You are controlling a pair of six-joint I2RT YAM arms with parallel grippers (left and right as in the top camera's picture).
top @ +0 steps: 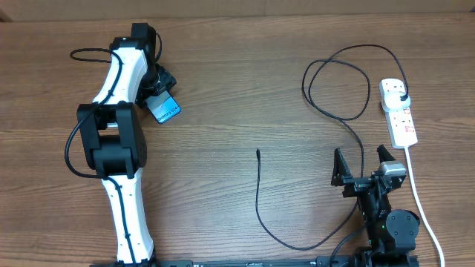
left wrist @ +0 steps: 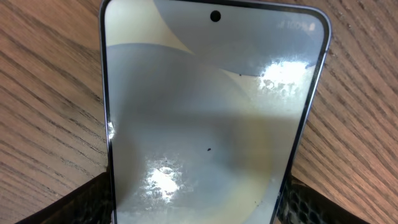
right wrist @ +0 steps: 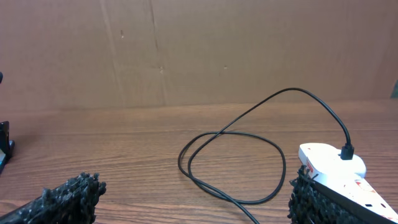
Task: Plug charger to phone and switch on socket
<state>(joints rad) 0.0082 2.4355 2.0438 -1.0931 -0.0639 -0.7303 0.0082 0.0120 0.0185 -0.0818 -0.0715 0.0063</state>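
Brown wood-grain table [top: 245, 74] shows in every view. We start at the phone [left wrist: 211, 118]: it lies flat at the upper left of the overhead frame, screen up, under the left gripper [left wrist: 199, 190]. In the left wrist view its fingers [left wrist: 84, 202] stand one at each long edge, in the bottom corners of the frame, close beside the phone's sides; we cannot tell whether they press it.

We judge the step in hand to be taking hold of the phone. To do it well, we want the squeeze square across the long edges, firm but without twisting the phone on the wood. The camera hole [left wrist: 215, 15] shows at the top of that frame, so the end that takes the connector is likely the hidden near one; we should leave it reachable.

Further out, the charger [top: 258, 193] trails down the middle, its connector tip [top: 257, 153] lying free at centre, well apart from the phone. Its plug [top: 401, 97] sits in the socket [top: 401, 126] at the right edge. At lower right the right gripper [top: 360, 157] stands wide open and empty.
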